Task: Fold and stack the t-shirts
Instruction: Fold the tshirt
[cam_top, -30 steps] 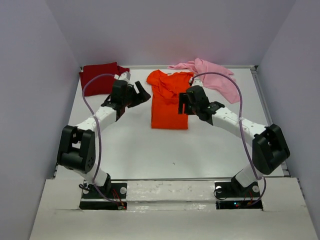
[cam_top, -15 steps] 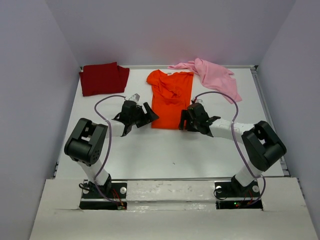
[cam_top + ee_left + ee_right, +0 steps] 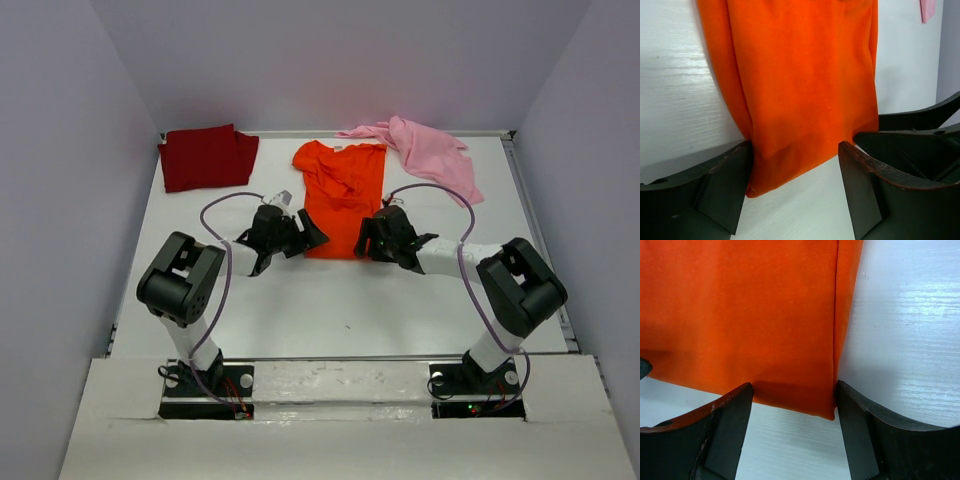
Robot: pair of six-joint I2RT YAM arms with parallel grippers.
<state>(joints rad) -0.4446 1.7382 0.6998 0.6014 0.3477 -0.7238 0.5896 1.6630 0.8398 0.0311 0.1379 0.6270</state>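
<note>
White table (image 3: 300, 310) fills the top view, w/ grey walls round it.

Biggest cloth is the orange tee (image 3: 342, 195). It lies flat at ctr-back, folded lengthwise into a long strip, collar end toward the far edge and hem end toward the arms. Pink tee (image 3: 425, 155) is crumpled in the far right corner, one sleeve right by the orange collar; can't tell if they touch. Dark red tee (image 3: 207, 157) sits in the far left corner as a neat folded rectangle, well apart from the other two. None are stacked yet.

Both arms are low, elbows bent, and meet the orange hem from either side. A purple cable (image 3: 215, 215) loops over the left arm, and the right arm has one too.

Left gripper (image 3: 308, 233) is at the hem's left corner w/ jaws spread wide and nothing held. In its wrist cam the hem corner lies btwn the fingers (image 3: 725, 185). One finger is against the cloth's side edge; the other is just off the hem.

Right gripper (image 3: 368, 238) is at the hem's right corner, also wide open and empty. Its cam shows the corner btwn the fingers (image 3: 860, 435), w/ the folded edge just beside the right-hand one.

Can't tell if any fingertip touches the table.
</note>
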